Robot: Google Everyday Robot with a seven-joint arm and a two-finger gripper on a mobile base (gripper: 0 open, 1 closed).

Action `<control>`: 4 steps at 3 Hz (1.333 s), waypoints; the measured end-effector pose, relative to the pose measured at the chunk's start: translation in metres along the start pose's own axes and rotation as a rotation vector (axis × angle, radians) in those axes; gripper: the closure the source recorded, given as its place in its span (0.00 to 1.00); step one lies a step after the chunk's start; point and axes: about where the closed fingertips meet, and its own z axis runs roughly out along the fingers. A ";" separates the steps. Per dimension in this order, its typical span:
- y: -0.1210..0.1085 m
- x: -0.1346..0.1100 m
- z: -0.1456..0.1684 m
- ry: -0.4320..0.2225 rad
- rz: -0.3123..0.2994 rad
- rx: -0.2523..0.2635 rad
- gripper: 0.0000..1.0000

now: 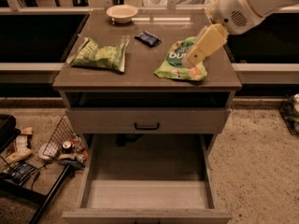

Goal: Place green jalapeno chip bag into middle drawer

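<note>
1. Speckled floor surrounds a grey cabinet (pixel 219 120) whose brown tabletop (pixel 140 71) carries the goods, with dark recesses on both sides.
2. Hidden or cut off: the white robot arm (pixel 243 3) enters at the upper right corner, and its upper part is out of frame. Its tan end effector (pixel 194 55) hangs over the right side of the tabletop and covers part of the bright green bag (pixel 175 66). I cannot tell whether it is open or closed. The bottom edge crops the middle drawer's front. The slot under the tabletop is too dark to read.
3. The green jalapeno chip bag (pixel 100 55) lies flat on the left of the tabletop, well apart from the end effector and untouched.
4. The middle drawer (pixel 147 192) stands pulled out, its pale floor showing. Above it is a shut drawer front (pixel 93 120) with a black bar handle (pixel 146 125).
5. Around: a white bowl (pixel 121 13) sits near the back edge and a dark blue packet (pixel 148 38) lies between the two bags. A wire basket (pixel 63 136) with clutter sits on the floor left of the drawer.
6. Counts: two chip bags, one bowl, one packet, one open drawer, one shut drawer front, one end effector.
</note>
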 end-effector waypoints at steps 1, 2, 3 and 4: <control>-0.009 -0.039 0.040 -0.085 0.029 -0.001 0.00; -0.009 -0.039 0.040 -0.085 0.029 -0.001 0.00; -0.013 -0.051 0.069 -0.129 0.037 0.001 0.00; -0.027 -0.079 0.124 -0.172 0.030 0.014 0.00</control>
